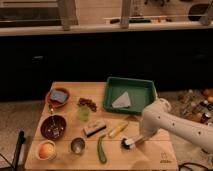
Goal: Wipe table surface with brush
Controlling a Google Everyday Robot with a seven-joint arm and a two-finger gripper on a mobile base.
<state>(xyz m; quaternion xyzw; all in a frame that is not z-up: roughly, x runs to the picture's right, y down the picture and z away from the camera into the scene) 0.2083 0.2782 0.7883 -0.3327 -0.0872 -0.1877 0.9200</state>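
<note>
The light wooden table surface point(145, 157) has a small dark logo point(164, 161) near its front right corner. The brush has a small black bristle head point(127, 143) resting on the tabletop to the right of the front middle. Its white handle point(135, 139) runs up and right into my gripper point(142, 135). The gripper is at the end of the white arm point(165, 120), which comes in from the right. It is shut on the brush handle and its fingers are mostly hidden under the wrist.
A green tray point(112, 95) with a grey cloth point(121, 101) sits at the back right. A yellow banana-like item point(118, 130), a blocky scrubber point(95, 129), a green cucumber point(101, 149), a metal cup point(77, 145) and bowls point(53, 126) lie left of the brush.
</note>
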